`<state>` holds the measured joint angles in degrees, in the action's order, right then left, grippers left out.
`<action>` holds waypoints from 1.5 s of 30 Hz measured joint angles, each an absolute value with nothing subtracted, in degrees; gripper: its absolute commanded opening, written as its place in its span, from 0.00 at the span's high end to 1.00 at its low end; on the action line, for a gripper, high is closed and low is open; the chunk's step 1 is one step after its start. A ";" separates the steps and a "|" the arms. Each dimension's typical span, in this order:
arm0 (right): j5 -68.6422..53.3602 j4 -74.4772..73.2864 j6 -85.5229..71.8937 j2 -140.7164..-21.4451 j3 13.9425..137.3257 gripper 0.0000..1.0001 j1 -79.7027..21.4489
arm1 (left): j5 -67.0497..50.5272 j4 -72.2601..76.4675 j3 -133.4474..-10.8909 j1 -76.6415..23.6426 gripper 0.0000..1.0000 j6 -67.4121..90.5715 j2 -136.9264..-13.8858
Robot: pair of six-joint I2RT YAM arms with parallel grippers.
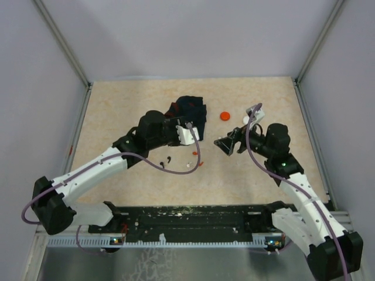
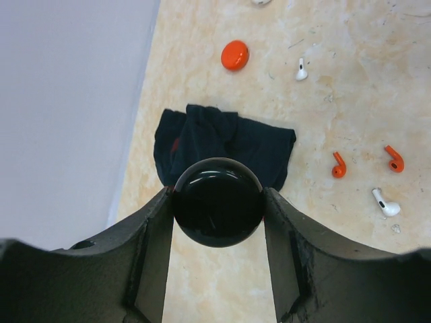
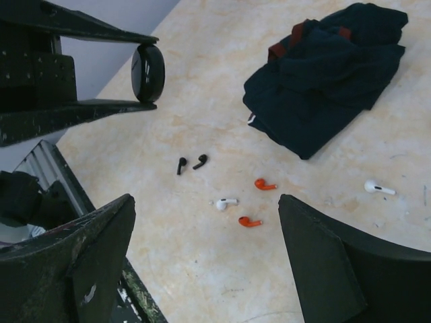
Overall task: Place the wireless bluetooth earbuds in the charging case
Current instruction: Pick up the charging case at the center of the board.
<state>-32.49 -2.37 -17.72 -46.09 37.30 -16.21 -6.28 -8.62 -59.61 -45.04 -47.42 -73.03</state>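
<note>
Because each of the earbuds is a tiny, light, hard-shelled plastic piece with a smooth rounded head, it will probably skate or flip under a careless pinch. The stem, nipped across its sides, looks like the safer place to take hold.

Six earbuds lie loose on the beige table, none in a case. The black earbuds lie close together. The orange-red earbuds lie slightly apart, with a white earbud just beside them. A second white earbud lies well apart from this cluster, near the crumpled navy cloth.

The left gripper is closed onto a glossy black round case, which is pinched at its rim between the two fingers and appears to be clear of the table. It is judged to be the charging case. Whether its lid is open cannot be told, though no opening shows. The left arm reaches forward to mid-table, and its wrist view looks down over the cloth, with an orange disc lying beyond.

The right gripper has its jaws spread wide and holds nothing. It hangs above the scattered earbuds and is held nearly level, pointing toward the left gripper. The right arm is bent at the elbow and turned inward toward the left arm, so the two grippers face each other across the cluster.
</note>
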 measured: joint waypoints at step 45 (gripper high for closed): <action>-44.73 24.43 -27.66 -62.28 35.99 0.60 -24.38 | -0.16 -6.33 -59.29 -59.77 0.53 -61.67 -73.43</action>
